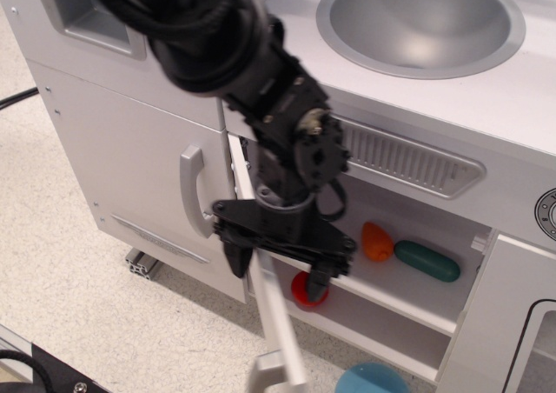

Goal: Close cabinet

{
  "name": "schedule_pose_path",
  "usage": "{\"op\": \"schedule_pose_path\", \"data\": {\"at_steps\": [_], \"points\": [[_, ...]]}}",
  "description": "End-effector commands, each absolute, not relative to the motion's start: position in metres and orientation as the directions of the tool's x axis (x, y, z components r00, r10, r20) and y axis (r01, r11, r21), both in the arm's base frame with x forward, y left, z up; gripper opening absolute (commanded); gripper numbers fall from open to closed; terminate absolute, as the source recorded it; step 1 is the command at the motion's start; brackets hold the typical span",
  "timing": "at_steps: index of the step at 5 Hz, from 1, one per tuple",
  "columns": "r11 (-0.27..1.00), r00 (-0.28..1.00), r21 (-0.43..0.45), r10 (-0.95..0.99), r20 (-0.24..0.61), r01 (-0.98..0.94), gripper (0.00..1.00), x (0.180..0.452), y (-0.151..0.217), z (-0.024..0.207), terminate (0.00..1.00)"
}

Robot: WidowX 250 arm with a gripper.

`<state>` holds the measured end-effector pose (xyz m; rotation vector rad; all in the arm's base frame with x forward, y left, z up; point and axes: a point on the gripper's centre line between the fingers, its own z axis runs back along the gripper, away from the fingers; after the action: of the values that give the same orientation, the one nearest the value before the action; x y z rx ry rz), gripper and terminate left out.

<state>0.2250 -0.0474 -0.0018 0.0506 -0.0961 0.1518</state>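
In the single overhead view, the white toy-kitchen cabinet (382, 297) with one white inner shelf sits below the ribbed grey vent strip (404, 156) and the round silver sink bowl (421, 21). Its compartment stands open. Its flat white door (276, 323) is swung out and seen almost edge-on, running down toward the bottom of the frame, where the end of its grey bar handle (263, 374) shows beside it.

The black robot tool (276, 269) hangs directly over the top edge of that door, its two dark fingers (235, 258) spread wide, one on each side of the panel. The tool is released, not clamped on the door; whether a finger touches the panel cannot be told.

On the inner shelf lie an orange rounded toy (376, 241) and, touching it on the right, a dark green oblong toy (426, 261). Below the shelf a red round toy (308, 290) is partly hidden by the tool. A light blue round object (372, 380) sits at the bottom edge.

To the left is the taller white door with a curved grey handle (191, 190), shut.
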Motion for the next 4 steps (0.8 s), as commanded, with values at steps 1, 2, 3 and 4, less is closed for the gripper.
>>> {"op": "schedule_pose_path", "data": {"at_steps": [1, 2, 3, 4], "points": [[0.993, 0.98, -0.085, 0.097, 0.173, -0.083, 1.0, 0.243, -0.105, 0.034, 0.0], [0.992, 0.982, -0.126, 0.046, 0.183, -0.023, 1.0, 0.229, -0.112, 0.058, 0.0], [0.994, 0.984, -0.098, -0.032, 0.174, 0.049, 1.0, 0.206, -0.095, 0.066, 0.0], [0.992, 0.978, -0.04, -0.107, 0.178, 0.116, 1.0, 0.185, -0.059, 0.056, 0.0]]}}
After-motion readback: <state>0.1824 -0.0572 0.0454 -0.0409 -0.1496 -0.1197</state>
